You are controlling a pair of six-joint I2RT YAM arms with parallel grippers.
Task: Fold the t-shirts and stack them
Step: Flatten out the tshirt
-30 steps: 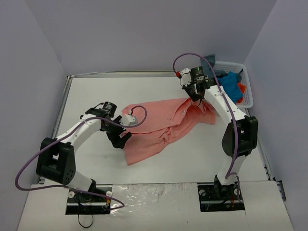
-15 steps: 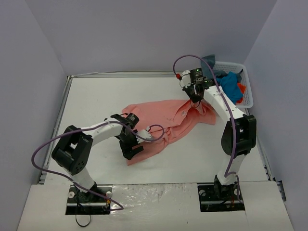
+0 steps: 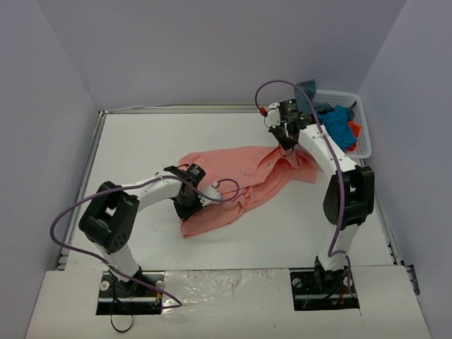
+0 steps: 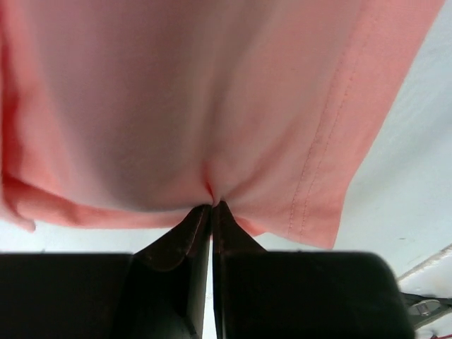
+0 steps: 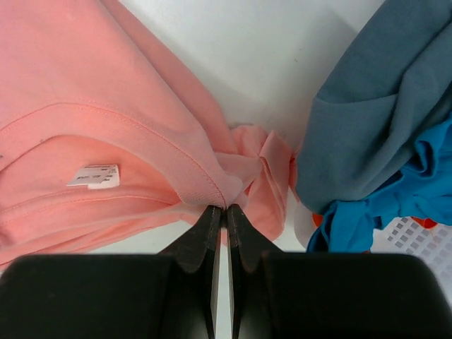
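the soft, wrinkled salmon-pink t-shirt [image 3: 240, 176] lies spread mid-table [image 3: 141, 141], its hem stitched. the left gripper [image 4: 212, 206] is clenched on a pinch of its lower edge, the right gripper [image 5: 225, 208] on the ribbed collar. the grey-blue t-shirt [image 5: 374, 106] and blue t-shirt [image 5: 395, 205] spill from the lattice basket [image 5: 413, 236], cut off at the frame.

The shirt [image 3: 240, 180] lies on the middle of the tabletop [image 3: 141, 141], running from near left to far right. My left fingers [image 4: 176, 247] are on its near-left edge, my right fingers [image 5: 194, 244] on its far-right collar. The basket [image 3: 365, 134] sits in the far right corner, with the other shirts [image 3: 339, 127] in it, spilling over its left side just beside the collar.
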